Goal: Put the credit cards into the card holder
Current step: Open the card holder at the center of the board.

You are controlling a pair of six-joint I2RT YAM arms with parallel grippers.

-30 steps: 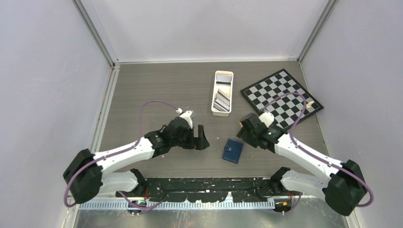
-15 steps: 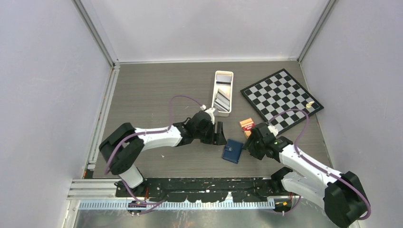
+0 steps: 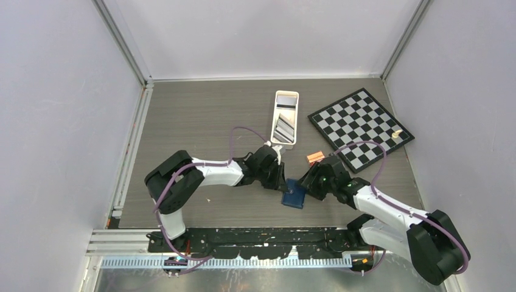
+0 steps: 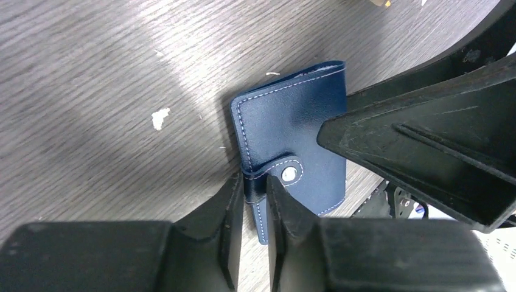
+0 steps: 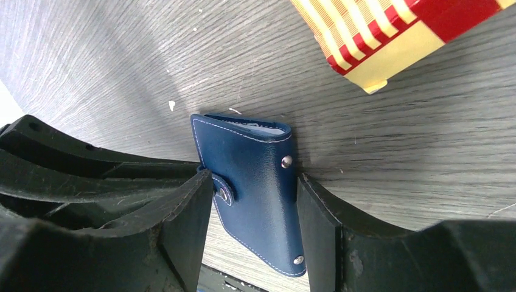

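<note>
The card holder (image 3: 294, 196) is a navy wallet lying shut on the table between both arms. My left gripper (image 4: 254, 185) is shut on its clasp strap at the left edge, and shows from above (image 3: 280, 182). My right gripper (image 5: 252, 210) is open and straddles the card holder (image 5: 258, 182) across its width, one finger close against each long side. That gripper's black fingers (image 4: 420, 140) cover the far side of the card holder (image 4: 286, 134) in the left wrist view. The credit cards (image 3: 283, 129) lie stacked in the white tray (image 3: 286, 95).
A red-orange striped pack (image 3: 314, 157) lies just behind the right gripper and fills the upper right of the right wrist view (image 5: 389, 30). A chessboard (image 3: 359, 121) sits at the back right with a small pale piece (image 3: 397, 132) on it. Walls enclose the table.
The left arm swung right to the card holder and its jaws closed on the strap. The right gripper moved down-left to straddle the holder. The striped pack came into view.
</note>
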